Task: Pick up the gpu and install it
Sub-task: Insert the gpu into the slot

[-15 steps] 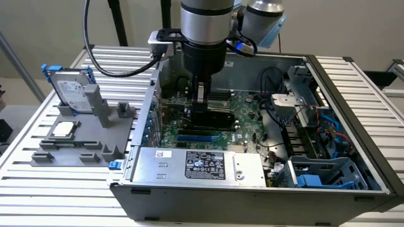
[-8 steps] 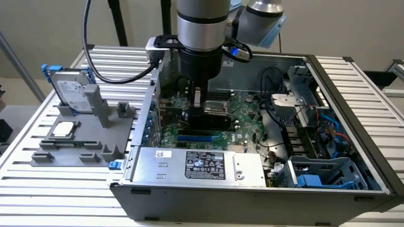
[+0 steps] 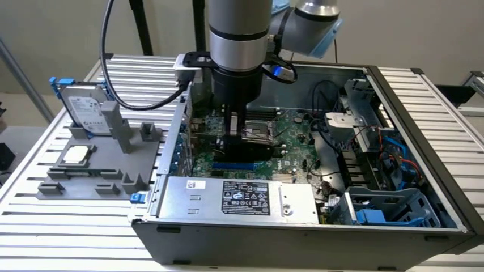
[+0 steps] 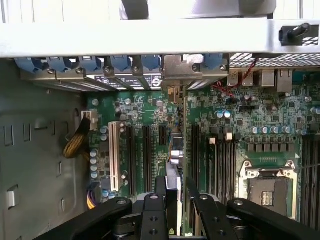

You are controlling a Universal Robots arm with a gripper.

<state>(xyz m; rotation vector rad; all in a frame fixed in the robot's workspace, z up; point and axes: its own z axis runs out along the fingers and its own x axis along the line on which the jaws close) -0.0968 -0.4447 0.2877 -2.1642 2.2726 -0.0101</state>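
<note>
The gpu (image 3: pixel 250 152) hangs on edge inside the open computer case (image 3: pixel 302 232), low over the green motherboard (image 3: pixel 293 136). My gripper (image 3: pixel 240 133) is shut on its upper edge, reaching straight down from the arm. In the wrist view the gpu (image 4: pixel 175 182) shows edge-on between the black fingers (image 4: pixel 152 210). It runs away from my gripper (image 4: pixel 176 199) toward the rear slot wall, where its silver bracket (image 4: pixel 182 67) sits among the blue slot clips. It lines up over the expansion slots (image 4: pixel 162 140). Whether its connector touches a slot is hidden.
A grey fixture (image 3: pixel 98 181) at the exterior view's left holds a silver hard drive with blue rails (image 3: pixel 85 107) and a square CPU chip (image 3: pixel 78 154). In the case are the power supply (image 3: pixel 238 198), loose cables (image 3: pixel 355 147), a blue drive cage (image 3: pixel 389 207) and the CPU socket (image 4: pixel 267 187).
</note>
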